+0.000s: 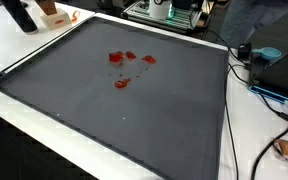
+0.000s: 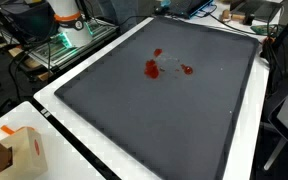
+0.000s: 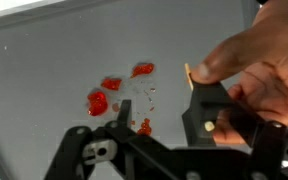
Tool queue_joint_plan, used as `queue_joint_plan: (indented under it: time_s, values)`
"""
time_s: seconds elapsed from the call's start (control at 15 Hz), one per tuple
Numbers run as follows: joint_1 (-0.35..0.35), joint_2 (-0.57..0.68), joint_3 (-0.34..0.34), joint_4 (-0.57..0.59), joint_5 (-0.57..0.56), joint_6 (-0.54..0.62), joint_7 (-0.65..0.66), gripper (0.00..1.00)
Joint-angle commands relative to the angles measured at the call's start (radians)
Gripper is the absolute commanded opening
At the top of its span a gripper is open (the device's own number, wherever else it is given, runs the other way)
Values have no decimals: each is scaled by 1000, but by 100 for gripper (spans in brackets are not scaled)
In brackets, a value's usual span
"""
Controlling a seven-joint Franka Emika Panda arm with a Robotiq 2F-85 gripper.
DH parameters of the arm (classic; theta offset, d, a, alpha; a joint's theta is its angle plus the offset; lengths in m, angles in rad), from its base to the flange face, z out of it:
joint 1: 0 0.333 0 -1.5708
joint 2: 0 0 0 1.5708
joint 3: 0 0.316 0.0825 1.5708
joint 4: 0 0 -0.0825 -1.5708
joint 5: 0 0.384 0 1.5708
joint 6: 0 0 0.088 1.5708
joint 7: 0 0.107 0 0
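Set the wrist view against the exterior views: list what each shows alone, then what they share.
Wrist view only: the gripper, jaws apart, and a person's hand at one of its fingers. Exterior views only: the whole grey mat on its white table, and a cardboard box beside it. Shared: the red pieces lying scattered on that mat.
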Motion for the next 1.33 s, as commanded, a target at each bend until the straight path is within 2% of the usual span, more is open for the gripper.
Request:
queue_joint_plan:
  time_s: [0.0, 0.33, 0.4, 0.47, 0.67, 1.0, 1.13, 1.2, 1.27]
  values:
    - [1, 1, -1, 3, -1, -3, 1, 100]
    - [1, -2, -7, -6, 12, 7, -7, 100]
    - [0, -3, -7, -6, 12, 9, -4, 92]
    - [1, -6, -9, -11, 16, 13, -8, 75]
    - [0, -6, -13, -12, 18, 16, -13, 49]
    - [0, -7, -14, -14, 21, 19, -13, 11]
    - [0, -8, -14, -16, 23, 22, -15, 1]
    - [0, -9, -15, -18, 25, 25, -14, 3]
    - [0, -11, -17, -22, 29, 29, -15, 0]
